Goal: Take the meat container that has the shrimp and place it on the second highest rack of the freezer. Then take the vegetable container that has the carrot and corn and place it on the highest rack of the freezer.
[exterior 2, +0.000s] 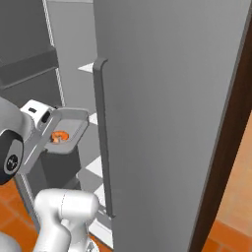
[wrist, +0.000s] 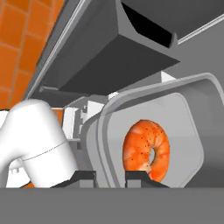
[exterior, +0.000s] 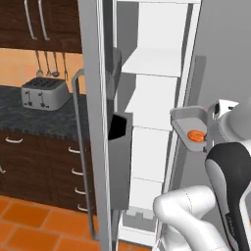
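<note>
Left, toaster (exterior: 44, 93), right, freezer (exterior 2: 167, 123) handle (exterior 2: 102, 138)

My arm (exterior: 196, 215) is showing glossy white rounded casings and a dark, near-black joint band bearing small pale markings; my gripper (wrist: 109, 177) is ending in two small dark finger tips.

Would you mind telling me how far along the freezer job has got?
Done: the freezer door stands open and the shrimp tray is lifted. In hand: the jaws grip the tray's rim, holding it in front of the white shelves. Left: setting it on the second highest rack, then the whole carrot-and-corn step.
</note>
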